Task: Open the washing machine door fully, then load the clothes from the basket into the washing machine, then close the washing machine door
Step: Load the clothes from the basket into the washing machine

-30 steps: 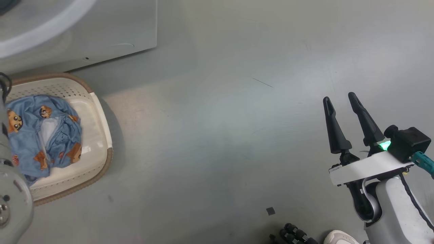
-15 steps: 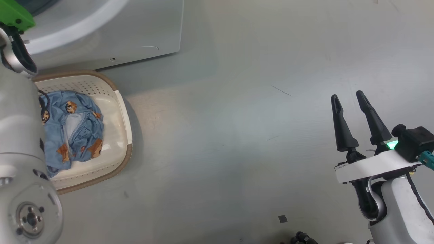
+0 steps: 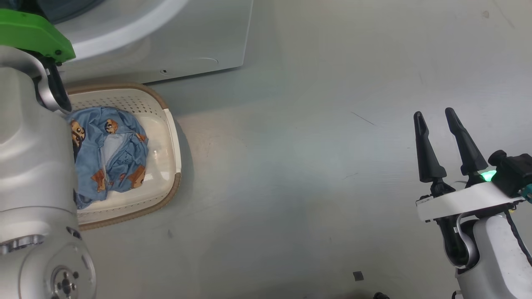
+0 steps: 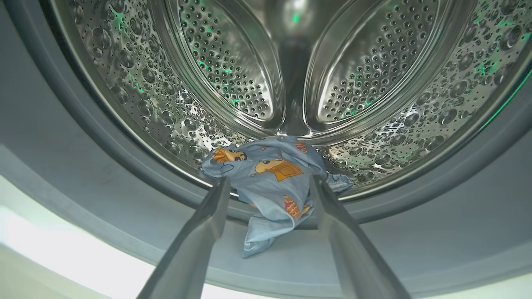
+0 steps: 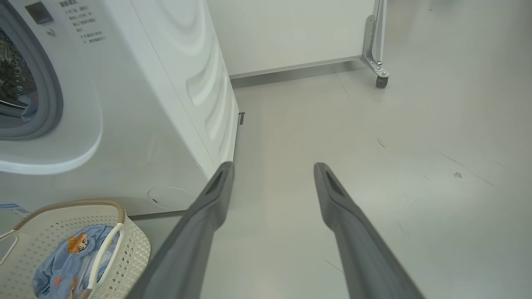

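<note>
Washing machine (image 5: 166,108): white front-loader on the grey floor (image 3: 311,166), upper left in the head view. Left wrist camera looks straight into its perforated steel drum (image 4: 216,79), ringed by the grey gasket (image 4: 83,178). Left forearm (image 3: 33,166), pale, with a green bracket (image 3: 33,35) at its top end, reaches up toward the machine and hides the left part of the basket (image 3: 164,166). The basket sits on the floor just in front of the machine's front panel, cream perforated plastic with a brown rim. Clothes (image 3: 112,153) are bunched in it: light-blue fabric with bear print, around its middle, a strip at the right end of the basket floor bare. One more bear-print garment (image 4: 270,166) lies at the drum's front lip, a corner hanging down over the gasket. Left gripper (image 4: 270,179): fingers spread wide, tips either side of that garment, nothing pinched; can't tell if the tips touch the cloth. Right gripper (image 3: 433,112): fingers apart, holding nothing, over bare floor, well apart from basket and machine. Small stuff: caster (image 5: 380,79) on a white panel's frame behind the machine, a dark square chip (image 3: 358,275) on the floor.
</note>
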Robot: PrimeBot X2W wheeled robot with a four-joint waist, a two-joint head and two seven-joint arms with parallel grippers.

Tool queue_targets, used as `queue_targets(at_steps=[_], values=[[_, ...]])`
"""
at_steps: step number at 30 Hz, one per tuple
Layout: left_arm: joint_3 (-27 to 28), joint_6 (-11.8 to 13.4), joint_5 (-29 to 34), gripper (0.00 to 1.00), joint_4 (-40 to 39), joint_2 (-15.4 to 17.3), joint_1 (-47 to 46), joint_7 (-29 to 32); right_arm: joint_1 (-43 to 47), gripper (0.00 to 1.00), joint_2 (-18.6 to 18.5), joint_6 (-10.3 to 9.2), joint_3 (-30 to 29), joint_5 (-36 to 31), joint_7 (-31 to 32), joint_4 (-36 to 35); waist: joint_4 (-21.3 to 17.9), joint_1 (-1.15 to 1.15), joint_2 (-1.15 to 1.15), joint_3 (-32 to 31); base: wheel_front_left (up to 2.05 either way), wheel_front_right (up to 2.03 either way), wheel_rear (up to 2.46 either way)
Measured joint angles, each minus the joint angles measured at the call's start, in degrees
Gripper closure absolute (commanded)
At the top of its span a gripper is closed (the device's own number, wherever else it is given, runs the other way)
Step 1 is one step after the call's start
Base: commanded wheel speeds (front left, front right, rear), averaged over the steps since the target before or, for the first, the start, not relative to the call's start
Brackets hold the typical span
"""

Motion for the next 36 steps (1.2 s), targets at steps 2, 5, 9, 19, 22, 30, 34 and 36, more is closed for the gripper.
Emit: queue_targets(at_steps=[2, 5, 9, 19, 22, 30, 34, 36], values=[[-0.9, -0.1, 0.4, 0.00, -0.7, 0.0, 0.6, 0.0, -0.1, 0.00, 0.0, 0.00, -0.2, -0.1, 0.0, -0.2, 0.3, 0.00, 0.00, 0.1, 0.00, 0.00, 0.00], [-1.2, -0.2, 0.4, 0.00, -1.3, 0.0, 1.0, 0.0, -0.1, 0.00, 0.0, 0.00, -0.4, -0.1, 0.0, -0.2, 0.7, 0.00, 0.00, 0.2, 0.00, 0.00, 0.00], [-2.5, -1.2, 0.8, 0.00, -2.3, -0.2, 2.2, 0.0, -0.1, 0.00, -0.1, 0.00, -1.5, -0.2, 0.0, -0.6, 1.3, 0.00, 0.00, 0.6, 0.00, 0.00, 0.00], [-4.4, -4.1, -1.0, 0.00, -7.6, -0.7, 10.1, 0.0, -0.3, 0.00, -0.1, 0.00, -3.6, -0.8, 0.0, -1.4, 3.1, 0.00, 0.00, 1.1, 0.00, 0.00, 0.00], [-5.0, -4.6, -2.0, 0.00, -9.7, -1.0, 13.0, 0.0, -0.3, 0.00, -0.3, 0.00, -4.1, -1.1, 0.0, -1.6, 3.7, 0.00, 0.00, 1.0, 0.00, 0.00, 0.00], [-8.1, -5.7, -6.2, 0.00, -14.6, -1.1, 20.1, 0.0, -0.3, 0.00, -0.7, 0.00, -4.8, -1.6, 0.0, -2.0, 5.2, 0.00, 0.00, 0.7, 0.00, 0.00, 0.00], [-9.4, -5.7, -8.2, 0.00, -17.7, -1.1, 23.4, 0.0, -0.3, 0.00, -0.7, 0.00, -4.7, -1.6, 0.0, -2.1, 5.7, 0.00, 0.00, 0.8, 0.00, 0.00, 0.00], [-10.2, -5.7, -9.1, 0.00, -19.2, -1.1, 25.1, 0.0, -0.3, 0.00, -0.7, 0.00, -4.9, -1.6, 0.0, -2.1, 5.8, 0.00, 0.00, 0.7, 0.00, 0.00, 0.00]])
